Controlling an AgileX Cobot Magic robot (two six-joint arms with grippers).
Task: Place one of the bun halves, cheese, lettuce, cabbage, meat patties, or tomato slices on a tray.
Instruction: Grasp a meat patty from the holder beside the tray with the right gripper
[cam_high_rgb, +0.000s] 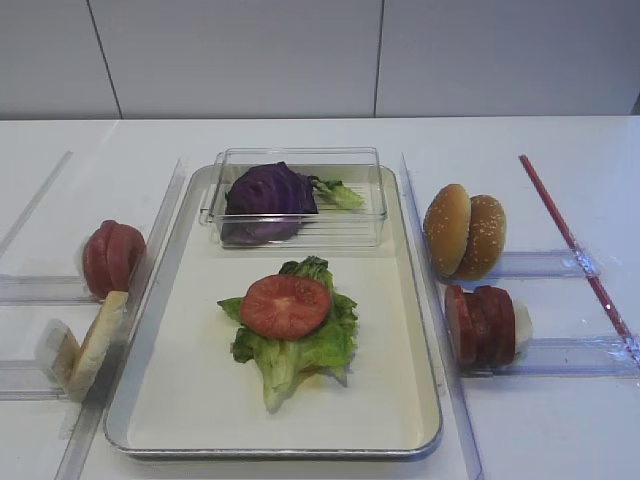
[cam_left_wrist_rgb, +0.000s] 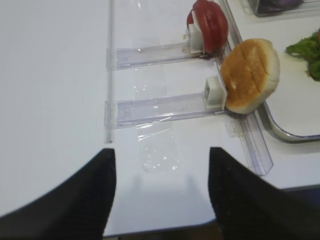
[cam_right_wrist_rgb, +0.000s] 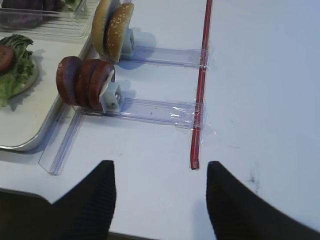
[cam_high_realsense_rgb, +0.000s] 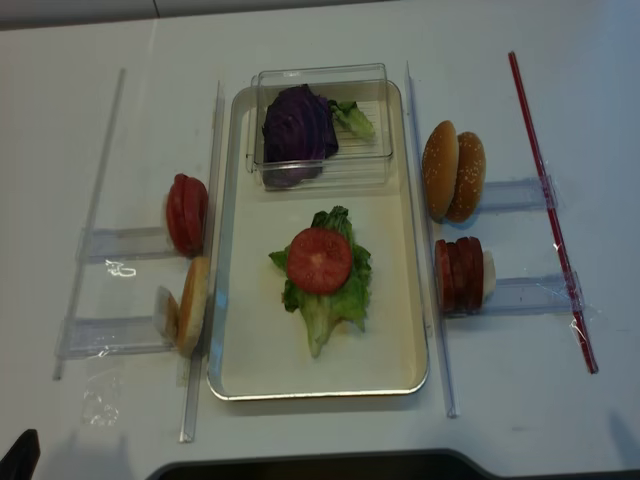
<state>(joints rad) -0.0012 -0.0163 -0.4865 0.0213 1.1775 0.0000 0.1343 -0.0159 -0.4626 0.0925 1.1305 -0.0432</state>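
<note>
The silver tray (cam_high_rgb: 420, 400) holds a lettuce (cam_high_rgb: 295, 345) leaf with one tomato slice (cam_high_rgb: 285, 305) on top. Purple cabbage (cam_high_rgb: 268, 195) lies in a clear box at the tray's far end. Left of the tray stand tomato slices (cam_high_rgb: 112, 258) and a bun half (cam_high_rgb: 97, 345). To its right stand two bun halves (cam_high_rgb: 465, 232) and the meat patties (cam_high_rgb: 480, 325). Cheese is out of view. My right gripper (cam_right_wrist_rgb: 160, 172) hangs open over bare table, near side of the patties (cam_right_wrist_rgb: 82, 82). My left gripper (cam_left_wrist_rgb: 161, 160) is open, near side of the bun half (cam_left_wrist_rgb: 250, 75).
Clear plastic rails (cam_high_rgb: 540, 355) hold the food upright on both sides of the tray. A red strip (cam_high_rgb: 575, 245) is taped down at the far right. The clear box (cam_high_rgb: 300, 165) takes up the tray's far end. The table's front edge is close under both grippers.
</note>
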